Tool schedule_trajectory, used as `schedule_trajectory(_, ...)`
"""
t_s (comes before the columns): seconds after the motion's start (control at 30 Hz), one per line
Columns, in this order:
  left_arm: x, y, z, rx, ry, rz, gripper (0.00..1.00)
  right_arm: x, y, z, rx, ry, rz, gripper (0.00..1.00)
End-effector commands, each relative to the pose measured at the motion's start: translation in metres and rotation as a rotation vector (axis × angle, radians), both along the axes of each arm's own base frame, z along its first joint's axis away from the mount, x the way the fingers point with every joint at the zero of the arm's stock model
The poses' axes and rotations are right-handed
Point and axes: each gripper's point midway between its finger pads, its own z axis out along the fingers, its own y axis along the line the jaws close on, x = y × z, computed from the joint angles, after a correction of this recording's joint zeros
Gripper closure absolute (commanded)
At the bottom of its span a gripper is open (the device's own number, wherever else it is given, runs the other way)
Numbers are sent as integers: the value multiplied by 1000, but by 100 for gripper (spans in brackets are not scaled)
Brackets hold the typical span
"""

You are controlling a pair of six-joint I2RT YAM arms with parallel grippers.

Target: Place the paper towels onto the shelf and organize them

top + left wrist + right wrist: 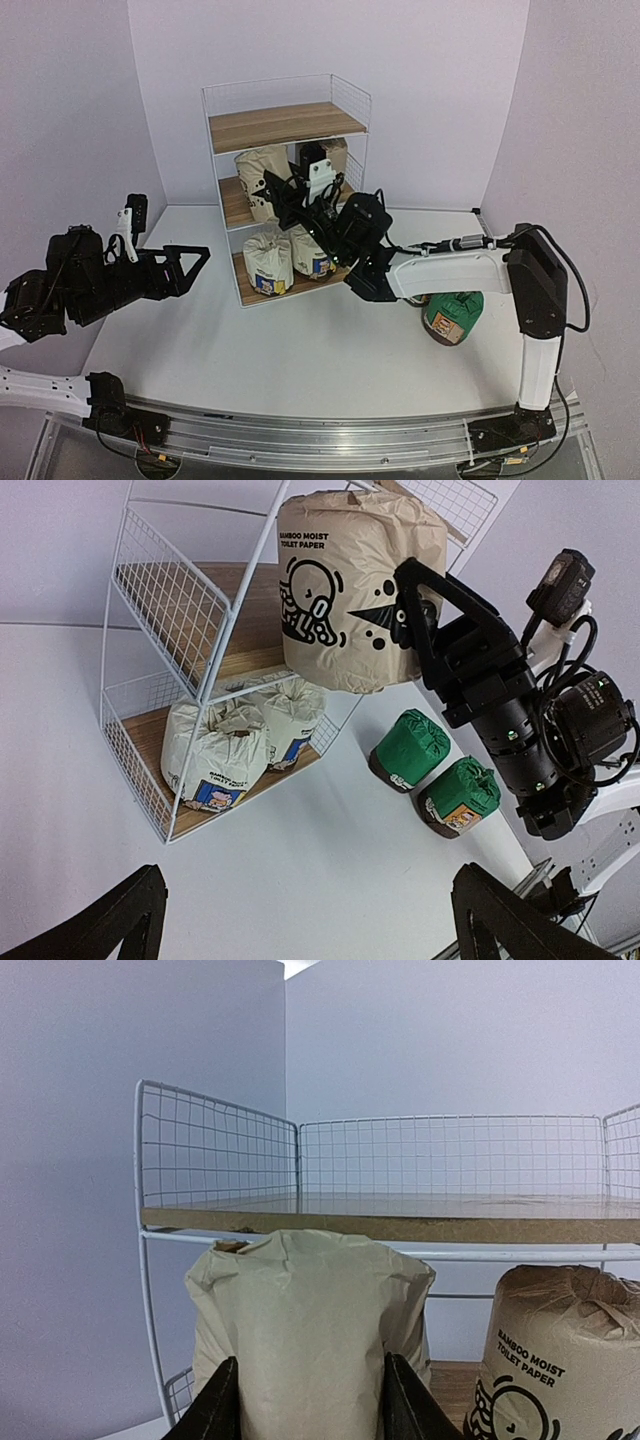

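The shelf [280, 125] stands at the back centre, and its top board is bare. My right gripper [288, 197] is shut on a beige paper towel roll [258, 175] at the front left of the middle tier. In the right wrist view the roll [310, 1330] fills the space between the fingers [215, 1410]. A second beige roll [560, 1360] stands on the middle tier to its right. Two white rolls [268, 262] [311, 255] sit on the bottom tier. Two green rolls [410, 748] [462, 795] lie on the table right of the shelf. My left gripper [190, 270] is open and empty, left of the shelf.
The right arm [450, 270] stretches across the table from the right and hides one green roll in the top view. White walls close the back and sides. A metal rail [320, 435] runs along the near edge.
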Motion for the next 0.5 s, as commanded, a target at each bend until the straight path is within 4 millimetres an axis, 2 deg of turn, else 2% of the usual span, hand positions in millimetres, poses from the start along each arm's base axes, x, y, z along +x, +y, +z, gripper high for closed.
schedule_trajectory(0.0, -5, 13, 21, -78, -38, 10, 0, -7, -11, 51, 139, -103, -30, 100)
schedule_trajectory(0.47, -6, 12, 20, -82, -33, 4, 0, 10, 3, 43, 152, -132, -88, 100)
